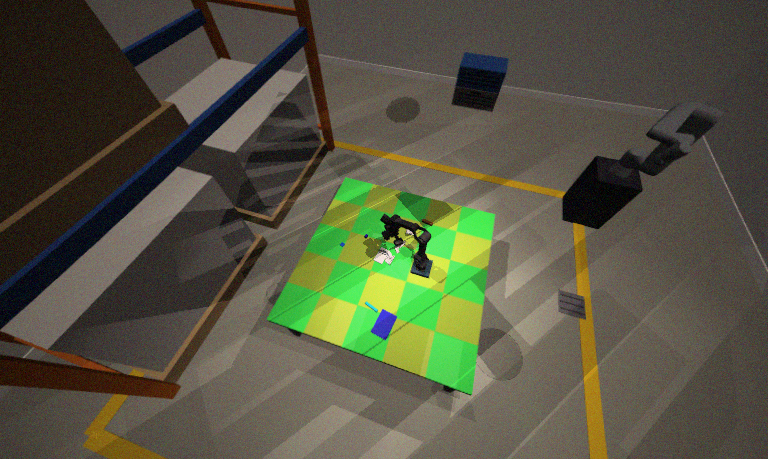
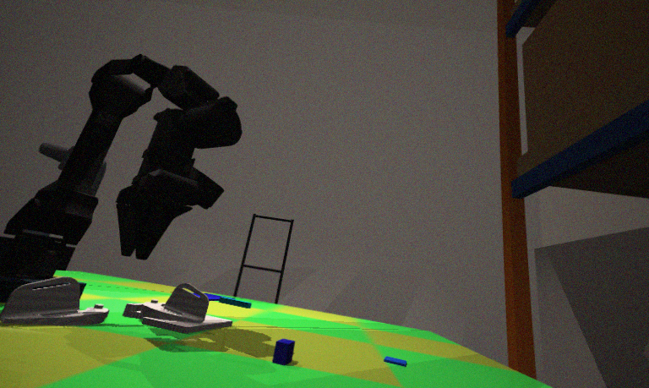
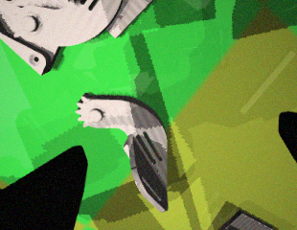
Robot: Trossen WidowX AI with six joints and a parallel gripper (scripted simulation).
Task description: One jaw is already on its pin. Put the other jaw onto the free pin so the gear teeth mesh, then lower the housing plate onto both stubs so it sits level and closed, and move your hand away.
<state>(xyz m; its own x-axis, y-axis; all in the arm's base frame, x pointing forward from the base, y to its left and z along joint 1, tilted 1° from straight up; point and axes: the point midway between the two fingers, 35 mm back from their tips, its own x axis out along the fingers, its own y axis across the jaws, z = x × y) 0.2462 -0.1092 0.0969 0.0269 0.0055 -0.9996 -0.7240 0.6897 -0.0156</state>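
The loose jaw [image 3: 110,111] [image 2: 52,297] [image 1: 408,232] lies on the table, its teeth and round boss at one end and an upright slotted fin at the other. The pale base [image 2: 177,325] [image 1: 385,257] has the other jaw [image 2: 186,303] [image 3: 57,30] on it. A lug with a small round feature [image 3: 35,59] sticks out beside that jaw. The loose jaw is apart from the base. My gripper [image 3: 181,138] [image 2: 133,257] is open and empty, above the table, with the loose jaw below and between the fingers in the wrist view. I cannot make out the housing plate for certain.
A dark grey block [image 3: 250,222] is cut off at the wrist view's lower edge. A small blue block [image 2: 283,351] [image 1: 365,235] and a flat blue piece [image 2: 395,361] [image 1: 342,244] lie nearby. A cyan bar [image 1: 370,306] and blue plate [image 1: 384,324] lie farther off; a brown piece [image 1: 427,222] lies beyond the arm.
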